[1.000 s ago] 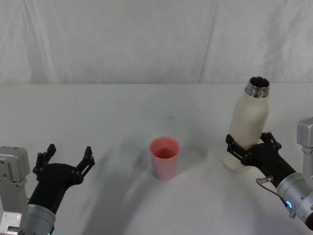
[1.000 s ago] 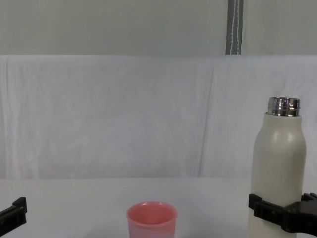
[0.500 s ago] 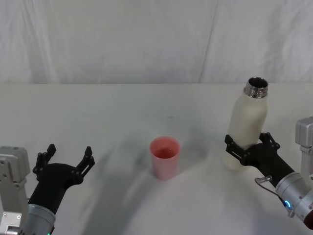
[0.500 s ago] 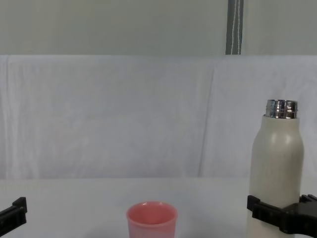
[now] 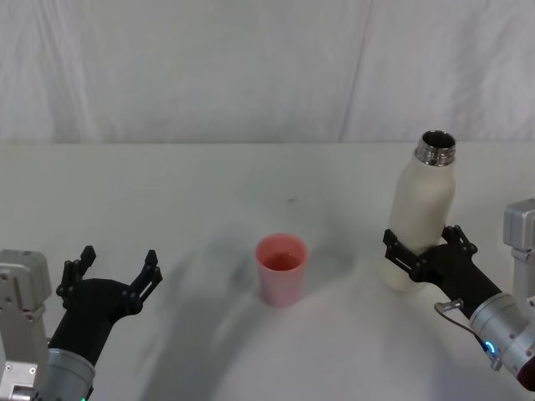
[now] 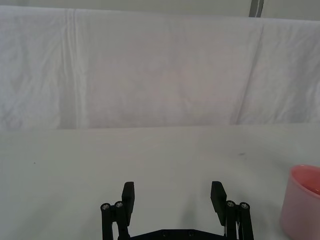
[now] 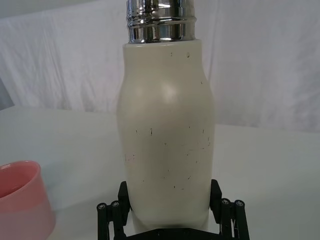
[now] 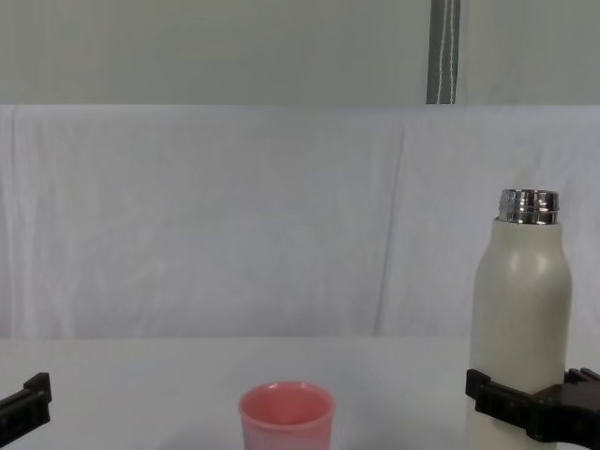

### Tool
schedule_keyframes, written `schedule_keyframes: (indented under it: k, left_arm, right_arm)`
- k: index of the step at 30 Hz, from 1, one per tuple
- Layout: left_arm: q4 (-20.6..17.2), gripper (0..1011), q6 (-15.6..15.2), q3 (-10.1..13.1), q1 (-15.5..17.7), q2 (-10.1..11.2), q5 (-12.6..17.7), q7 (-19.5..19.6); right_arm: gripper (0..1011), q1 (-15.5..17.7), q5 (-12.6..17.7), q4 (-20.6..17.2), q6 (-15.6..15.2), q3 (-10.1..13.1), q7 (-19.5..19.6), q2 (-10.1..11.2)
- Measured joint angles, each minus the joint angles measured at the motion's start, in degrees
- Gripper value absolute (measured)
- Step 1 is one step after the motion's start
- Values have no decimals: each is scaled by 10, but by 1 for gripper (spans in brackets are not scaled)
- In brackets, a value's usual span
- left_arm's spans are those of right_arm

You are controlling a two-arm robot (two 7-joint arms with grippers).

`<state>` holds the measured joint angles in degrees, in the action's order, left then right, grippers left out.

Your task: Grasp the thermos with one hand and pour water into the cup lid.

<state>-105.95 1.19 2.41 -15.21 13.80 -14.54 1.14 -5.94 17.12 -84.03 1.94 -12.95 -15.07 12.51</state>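
So the right tool [image 5: 428,248] has its fingers clamped on either side of the lower body of the thermos [image 5: 420,211], which stands upright with its steel neck uncapped at the right of the head view. The pink cup [image 5: 281,268] sits on the white worktop [image 5: 209,192] around centre frame, well apart from the thermos. Left tool [image 5: 113,273] hangs wide open at lower left, gripping nothing.
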Motion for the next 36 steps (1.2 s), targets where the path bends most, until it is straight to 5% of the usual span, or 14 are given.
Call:
schedule_keyframes:
  k: [36]
  left_arm:
    - [0, 1001, 0, 0, 0, 0, 0, 0]
  right_arm:
    - [1000, 1, 0, 0, -2, 0, 0, 0]
